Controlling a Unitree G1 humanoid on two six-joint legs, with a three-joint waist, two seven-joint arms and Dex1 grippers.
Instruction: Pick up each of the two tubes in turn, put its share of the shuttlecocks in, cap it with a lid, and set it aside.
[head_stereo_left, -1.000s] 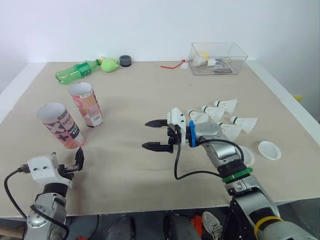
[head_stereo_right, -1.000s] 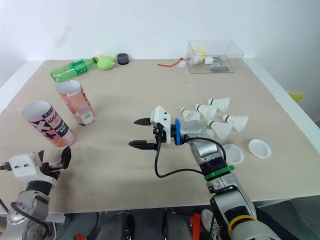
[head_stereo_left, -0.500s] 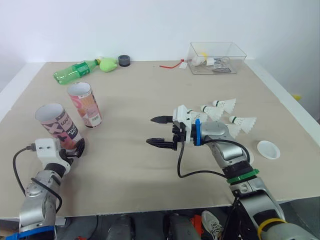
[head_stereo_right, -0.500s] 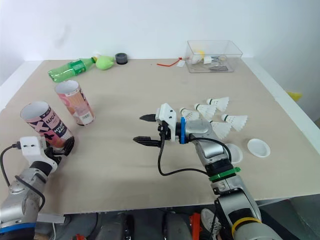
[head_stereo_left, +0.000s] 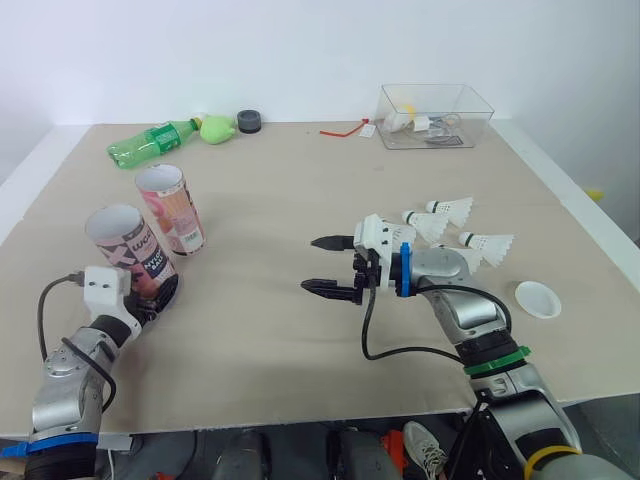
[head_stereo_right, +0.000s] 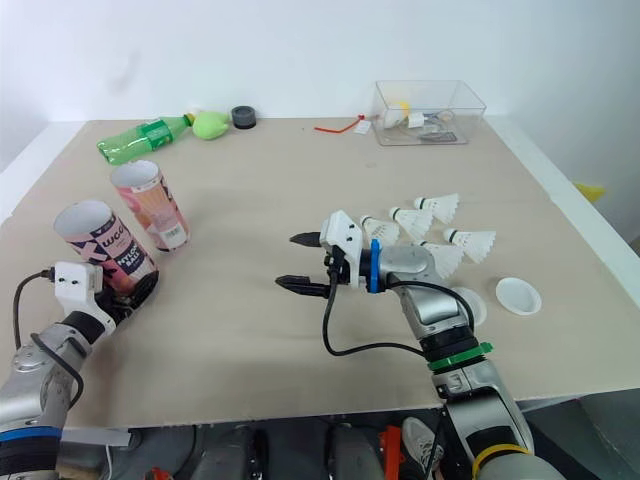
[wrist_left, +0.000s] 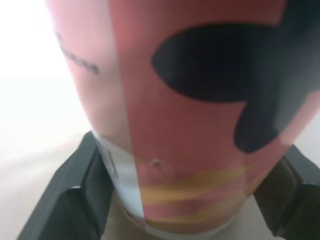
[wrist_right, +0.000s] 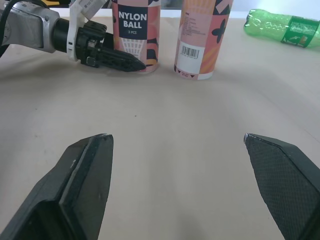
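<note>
Left tool (head_stereo_left: 158, 291) has reached the cylindrical cardboard tube (head_stereo_left: 128, 245), seemingly clamping its base; right tool (head_stereo_left: 310, 264) gapes

**Matt board, printed card, clear and black plastic**

The table (head_stereo_left: 260, 200) is a smooth, matt beige board. The front tube (head_stereo_left: 130, 250), low on the left, and the rear tube (head_stereo_left: 172, 208) just above it look like printed card with a slight satin sheen. The bottle (head_stereo_left: 148, 143) at upper left is glossy, translucent green plastic. The box (head_stereo_left: 486, 108) at upper right is clear hard plastic. The shuttlecocks (head_stereo_left: 485, 243) at centre right have matt white skirts, and the lid (head_stereo_left: 537, 299) below them is smooth white plastic. The right gripper (head_stereo_left: 309, 264) and left gripper (head_stereo_left: 158, 292) have matt black fingers (wrist_right: 85, 175) with a fine grainy surface and white plastic housings. The right one also carries a glossy blue ring (head_stereo_left: 405, 270) and a black, rubbery-looking cable (head_stereo_left: 380, 350).
</note>
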